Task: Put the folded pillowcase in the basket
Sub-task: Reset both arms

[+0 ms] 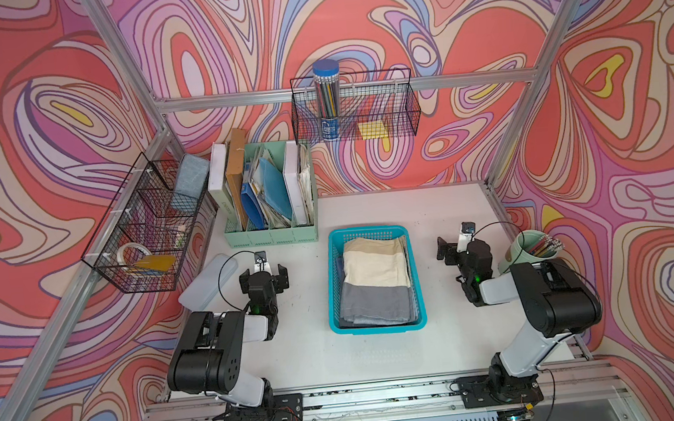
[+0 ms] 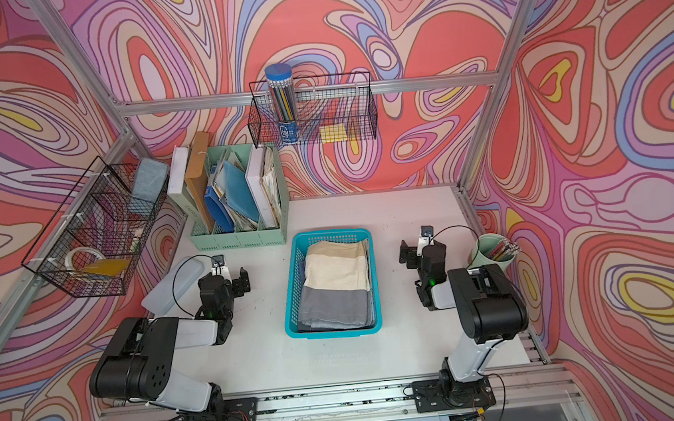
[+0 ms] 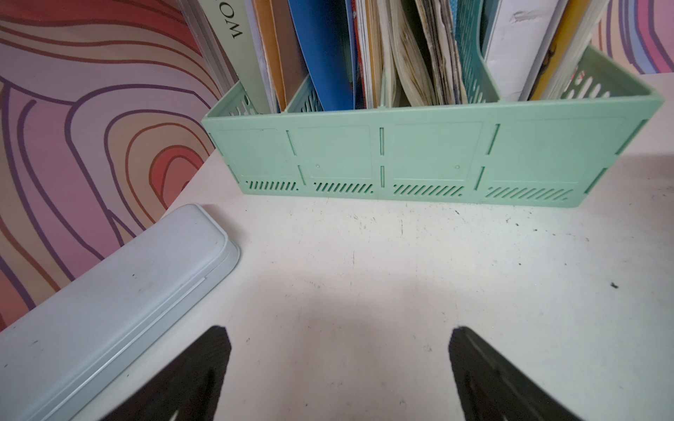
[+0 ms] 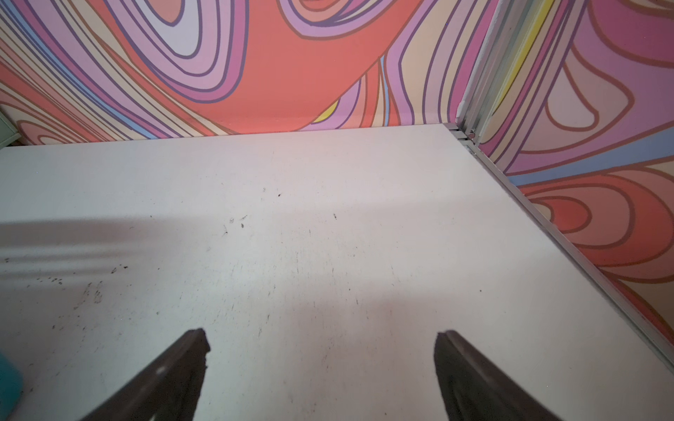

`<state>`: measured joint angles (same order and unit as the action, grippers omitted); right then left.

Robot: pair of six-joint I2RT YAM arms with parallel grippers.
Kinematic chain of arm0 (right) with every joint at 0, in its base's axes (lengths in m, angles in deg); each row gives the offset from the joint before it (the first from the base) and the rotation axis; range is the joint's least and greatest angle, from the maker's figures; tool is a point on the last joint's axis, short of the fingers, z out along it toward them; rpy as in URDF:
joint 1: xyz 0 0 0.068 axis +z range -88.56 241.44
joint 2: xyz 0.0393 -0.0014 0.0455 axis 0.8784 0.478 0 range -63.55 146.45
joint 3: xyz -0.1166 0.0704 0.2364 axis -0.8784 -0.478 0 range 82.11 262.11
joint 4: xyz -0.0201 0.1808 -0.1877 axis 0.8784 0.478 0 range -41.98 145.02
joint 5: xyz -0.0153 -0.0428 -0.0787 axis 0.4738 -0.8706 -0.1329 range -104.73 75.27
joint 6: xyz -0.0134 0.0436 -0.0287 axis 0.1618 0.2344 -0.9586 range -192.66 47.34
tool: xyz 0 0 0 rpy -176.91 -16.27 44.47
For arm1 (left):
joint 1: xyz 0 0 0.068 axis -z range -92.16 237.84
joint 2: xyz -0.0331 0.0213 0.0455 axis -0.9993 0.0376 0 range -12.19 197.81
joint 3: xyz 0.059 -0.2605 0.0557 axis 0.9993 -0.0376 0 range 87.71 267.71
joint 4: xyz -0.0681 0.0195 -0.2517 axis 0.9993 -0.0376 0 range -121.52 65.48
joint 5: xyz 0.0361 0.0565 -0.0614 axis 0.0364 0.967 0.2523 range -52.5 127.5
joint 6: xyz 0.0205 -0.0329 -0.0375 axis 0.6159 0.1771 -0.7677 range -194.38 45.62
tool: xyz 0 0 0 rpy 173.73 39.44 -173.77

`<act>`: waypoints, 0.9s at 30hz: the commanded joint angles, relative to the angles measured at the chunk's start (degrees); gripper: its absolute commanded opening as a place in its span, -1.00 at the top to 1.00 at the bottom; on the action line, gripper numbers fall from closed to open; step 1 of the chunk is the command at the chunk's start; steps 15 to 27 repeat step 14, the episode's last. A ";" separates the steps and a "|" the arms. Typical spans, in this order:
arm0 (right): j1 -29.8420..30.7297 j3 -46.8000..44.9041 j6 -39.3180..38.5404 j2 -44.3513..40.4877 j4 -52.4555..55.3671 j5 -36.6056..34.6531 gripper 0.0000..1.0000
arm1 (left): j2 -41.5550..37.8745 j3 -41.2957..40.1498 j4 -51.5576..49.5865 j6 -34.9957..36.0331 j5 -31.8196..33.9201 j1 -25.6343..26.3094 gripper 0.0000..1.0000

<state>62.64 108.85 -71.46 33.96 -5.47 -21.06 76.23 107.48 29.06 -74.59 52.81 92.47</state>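
One folded pillowcase (image 1: 376, 277), cream and grey, lies inside the one turquoise basket (image 1: 379, 328), middle of the worktop (image 1: 431, 211). Left gripper (image 3: 339, 335) and right gripper (image 4: 321, 335), one each side, jaws spread, holding nothing. One file organiser (image 1: 271, 237) at the back left corner.

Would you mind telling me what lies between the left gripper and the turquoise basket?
Nothing: only bare table separates the left gripper from the basket, in both top views.

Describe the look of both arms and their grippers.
The left arm and right arm mix white links with bulky black joint housings on black base plates. Each wrist shows a green light and a looping black cable. The left gripper and right gripper have black, tapering fingers.
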 commanded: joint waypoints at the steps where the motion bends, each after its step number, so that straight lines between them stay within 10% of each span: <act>1: -0.21 0.37 0.48 -0.22 -0.38 0.40 -0.96 | 0.17 0.22 1.13 0.28 -0.49 0.21 -0.97; 27: -0.15 0.39 0.63 -0.22 -0.29 0.44 -0.96 | -0.26 1.66 -2.63 -0.86 -6.33 -2.42 -0.97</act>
